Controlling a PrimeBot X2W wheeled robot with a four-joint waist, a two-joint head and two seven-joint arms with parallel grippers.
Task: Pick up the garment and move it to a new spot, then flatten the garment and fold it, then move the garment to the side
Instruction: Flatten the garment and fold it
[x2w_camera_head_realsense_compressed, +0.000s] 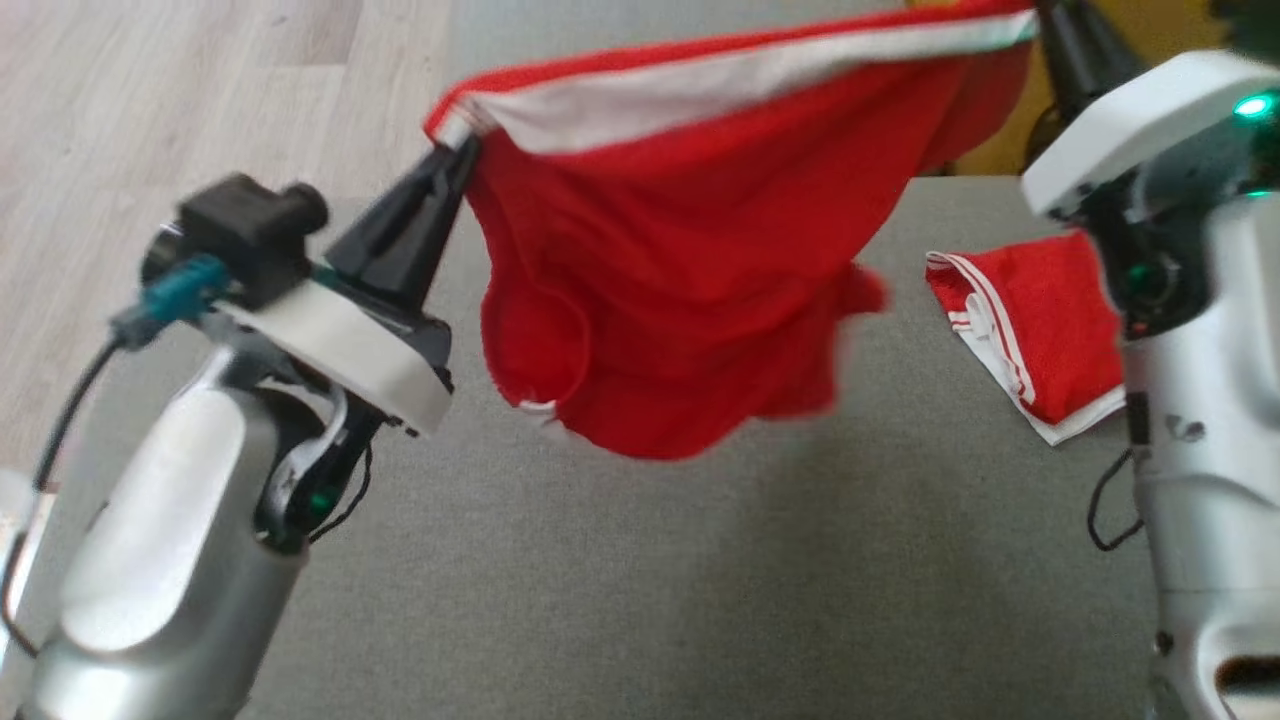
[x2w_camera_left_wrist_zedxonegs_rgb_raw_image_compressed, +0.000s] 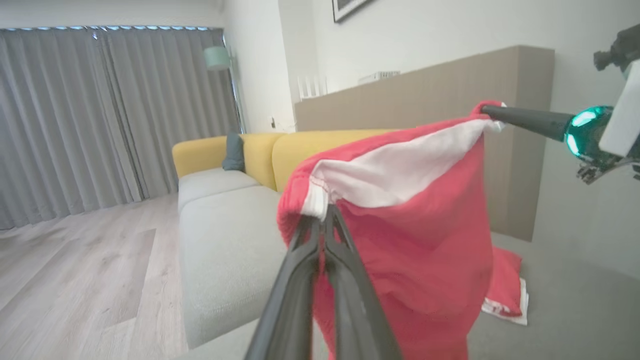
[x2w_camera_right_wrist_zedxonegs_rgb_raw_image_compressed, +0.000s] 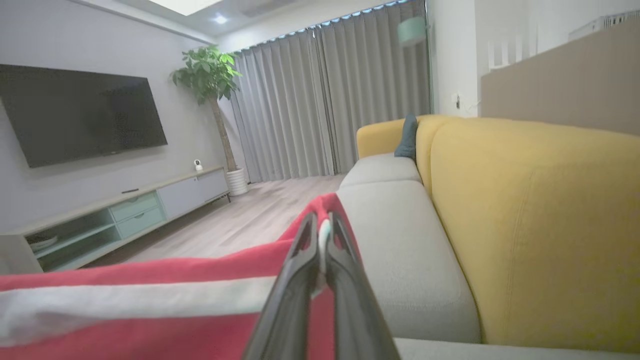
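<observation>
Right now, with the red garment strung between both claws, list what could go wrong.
The left claw and right claw pinch only the waistband corners of the red garment; one may slip. Its crumpled lower part could land bunched, or brush the folded garment nearby.

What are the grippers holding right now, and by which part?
The red garment: the left gripper and the right gripper each pinch one end of its white band, jaws shut.

You see: garment (x2w_camera_head_realsense_compressed: 680, 300) | look: red, white band along top edge | state: band stretched taut, body hanging loose and bunched below | place: lifted, mid-air
</observation>
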